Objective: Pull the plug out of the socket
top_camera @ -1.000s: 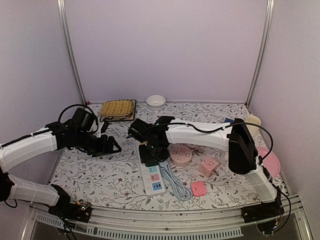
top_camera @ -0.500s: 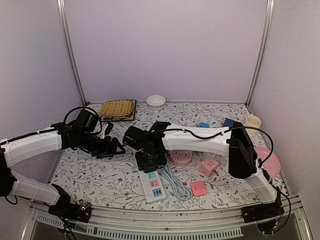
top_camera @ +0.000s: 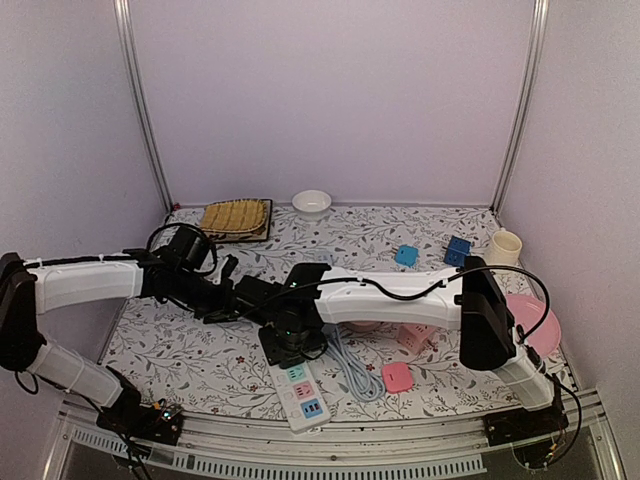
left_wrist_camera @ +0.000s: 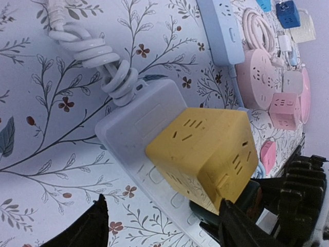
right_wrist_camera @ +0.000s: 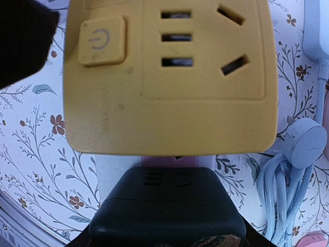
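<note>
Power strip [top_camera: 303,392]: white, lying flat on the floral table [top_camera: 190,350] near its front edge. A coiled white cord [left_wrist_camera: 82,41] is bundled at one end.
Yellow cube plug [left_wrist_camera: 203,154]: seated in the power strip at the cord end. Its upper face carries a power button and several socket slots.
Black plug [right_wrist_camera: 167,206]: seated in the same strip, just beside the yellow cube plug on the side away from the cord.
Left gripper [left_wrist_camera: 163,216]: low over the table, fingers [left_wrist_camera: 90,226] spread wide and gripping nothing. The strip and the yellow cube plug lie ahead of the gap.
Right gripper [top_camera: 290,340]: pointing down, directly above the yellow cube plug and the black plug. Its fingers are at the sides of the black plug, which it most likely grips.
Overhead view: both arms meet over the cord end of the strip, and the yellow cube plug is hidden beneath them.
Nearby items: a blue power strip [left_wrist_camera: 221,31] and a round pink socket hub [left_wrist_camera: 262,77] lie beyond the white strip, apart from it.
</note>
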Robot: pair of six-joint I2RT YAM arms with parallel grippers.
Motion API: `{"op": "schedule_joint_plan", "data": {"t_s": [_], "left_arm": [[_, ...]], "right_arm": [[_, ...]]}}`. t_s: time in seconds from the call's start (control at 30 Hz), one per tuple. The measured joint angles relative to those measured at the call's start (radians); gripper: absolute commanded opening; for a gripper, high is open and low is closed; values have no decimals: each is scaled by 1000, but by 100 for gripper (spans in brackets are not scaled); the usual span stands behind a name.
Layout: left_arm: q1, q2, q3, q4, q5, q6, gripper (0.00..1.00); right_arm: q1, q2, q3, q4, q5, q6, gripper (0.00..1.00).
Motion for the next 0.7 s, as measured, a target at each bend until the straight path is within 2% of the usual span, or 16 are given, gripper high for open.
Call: {"op": "schedule_joint_plan", "data": {"t_s": [0.17,0.7], "left_arm": [[0,54,2,33,18,-3,73],[0,61,-40,137,16,-31,73]], "right_arm": [[0,-2,0,0,-5,2,15],[-31,-4,32,-35,-10,-27,15]]}}
